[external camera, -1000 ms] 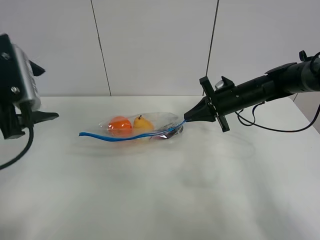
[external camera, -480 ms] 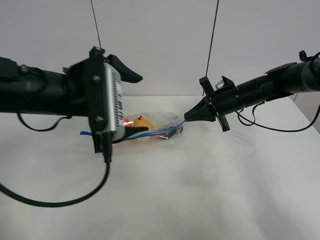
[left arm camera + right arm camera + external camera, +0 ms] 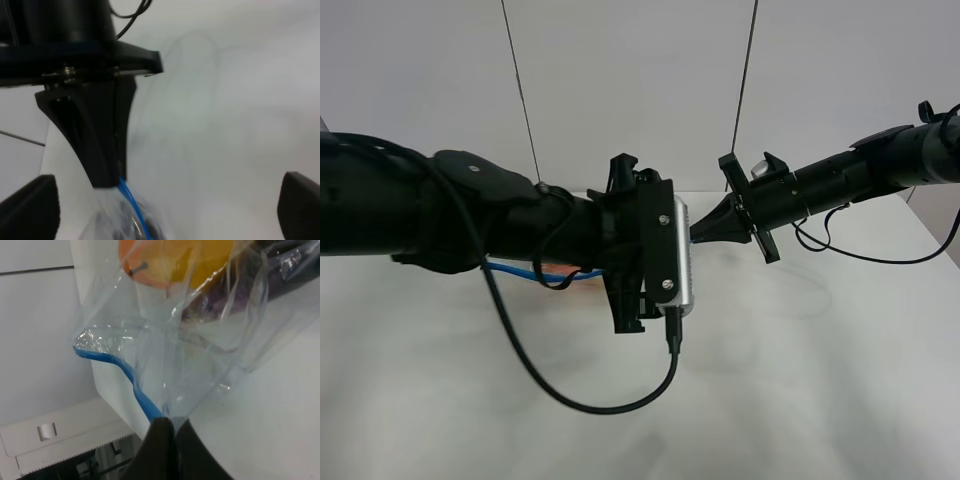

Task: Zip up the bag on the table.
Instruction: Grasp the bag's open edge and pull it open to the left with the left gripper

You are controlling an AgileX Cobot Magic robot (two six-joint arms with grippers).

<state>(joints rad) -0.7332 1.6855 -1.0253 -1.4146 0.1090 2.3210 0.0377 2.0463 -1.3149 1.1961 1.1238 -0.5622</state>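
Note:
The clear bag lies on the white table (image 3: pixel 770 380), mostly hidden behind my left arm in the high view; only its blue zip strip (image 3: pixel 520 270) and a bit of orange show. My right gripper (image 3: pixel 698 235) is shut on the bag's corner at the end of the strip. In the right wrist view the bag (image 3: pixel 200 340) holds orange, yellow and dark items, and the gripper (image 3: pixel 167 432) pinches the blue strip (image 3: pixel 135 385). My left gripper (image 3: pixel 665 250) is open and close to that corner; in its wrist view its fingers (image 3: pixel 27 207) stand wide on either side of the strip (image 3: pixel 131 205).
The left arm crosses the middle of the high view above the table, its cable (image 3: pixel 580 390) hanging in a loop over the tabletop. A grey panelled wall (image 3: pixel 630 90) stands behind the table.
My left arm has swung from the far left across the bag to the right, up to the right gripper's tip, now covering most of the bag. The right gripper has not moved.

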